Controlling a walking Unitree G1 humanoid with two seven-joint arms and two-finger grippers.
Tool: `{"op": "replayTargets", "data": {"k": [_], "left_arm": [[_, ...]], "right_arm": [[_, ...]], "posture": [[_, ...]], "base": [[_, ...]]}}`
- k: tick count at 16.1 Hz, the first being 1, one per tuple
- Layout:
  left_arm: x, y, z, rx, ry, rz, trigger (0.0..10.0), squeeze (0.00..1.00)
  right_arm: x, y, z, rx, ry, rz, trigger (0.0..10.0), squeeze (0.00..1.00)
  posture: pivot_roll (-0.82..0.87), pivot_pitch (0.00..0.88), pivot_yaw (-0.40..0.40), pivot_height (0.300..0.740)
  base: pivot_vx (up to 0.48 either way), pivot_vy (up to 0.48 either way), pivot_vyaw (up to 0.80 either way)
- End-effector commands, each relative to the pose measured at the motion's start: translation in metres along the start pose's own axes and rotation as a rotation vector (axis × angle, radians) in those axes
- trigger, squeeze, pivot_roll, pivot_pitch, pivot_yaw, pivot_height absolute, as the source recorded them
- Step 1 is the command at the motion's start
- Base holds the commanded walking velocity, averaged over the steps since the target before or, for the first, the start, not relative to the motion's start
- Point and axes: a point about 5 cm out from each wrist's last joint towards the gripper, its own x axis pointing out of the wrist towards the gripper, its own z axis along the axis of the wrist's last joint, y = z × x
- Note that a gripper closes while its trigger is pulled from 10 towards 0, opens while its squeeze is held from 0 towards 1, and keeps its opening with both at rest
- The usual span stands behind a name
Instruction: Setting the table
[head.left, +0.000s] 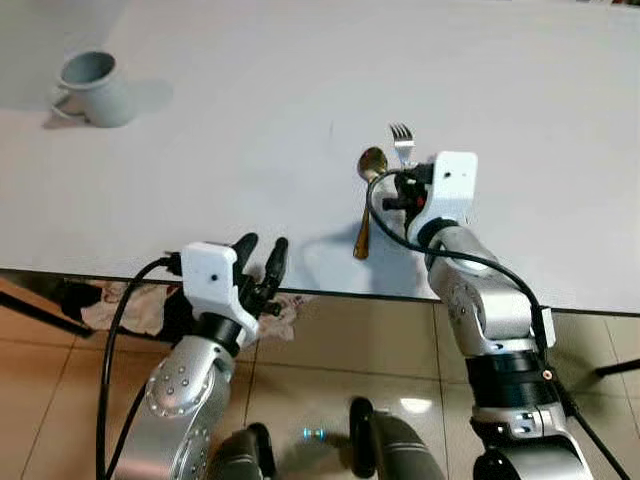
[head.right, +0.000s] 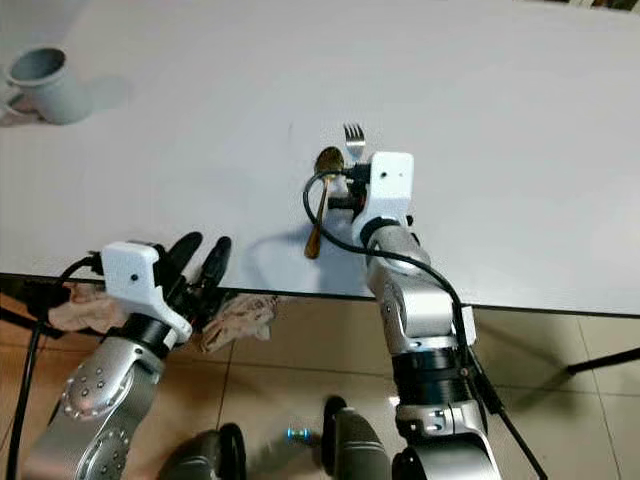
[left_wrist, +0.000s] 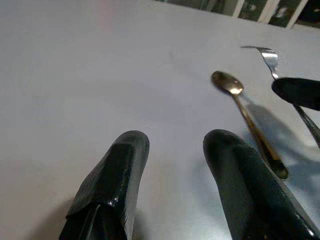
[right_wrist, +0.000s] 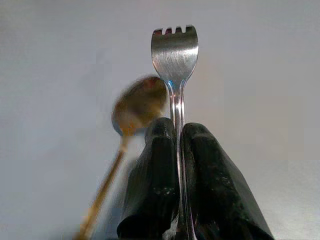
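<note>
The right tool (right_wrist: 177, 150) is clamped tight on the handle of a fork (right_wrist: 175, 50), tines pointing away over the counter (head.left: 250, 120), probably so the fork can be laid down straight. A gold spoon (head.left: 366, 200) lies flat on the counter just beside the fork, on the side toward the mug (head.left: 92, 88), which stands well apart from it. The left tool (head.left: 262, 262) hovers at the counter's near edge, fingers spread and holding nothing, seemingly waiting.
</note>
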Motion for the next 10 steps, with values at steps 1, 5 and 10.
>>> {"op": "replayTargets", "data": {"k": [1,5,10], "left_arm": [[-0.003,-0.002,0.002,0.009,0.001,0.001,10.0,0.00],[-0.003,-0.004,0.003,0.011,0.002,0.003,10.0,0.00],[-0.004,-0.007,0.004,0.012,0.000,0.003,10.0,0.00]], "right_arm": [[-0.004,-0.004,-0.005,-0.013,0.016,-0.025,10.0,0.00],[-0.011,-0.007,-0.019,-0.014,0.049,-0.052,10.0,0.00],[-0.009,0.011,-0.022,-0.016,0.065,0.000,10.0,0.00]], "posture": [[-0.11,0.291,-0.010,0.740],[-0.11,0.290,-0.010,0.740],[-0.11,0.286,-0.016,0.740]], "base": [[0.000,0.000,0.00],[0.000,0.000,0.00],[0.000,0.000,0.00]]}}
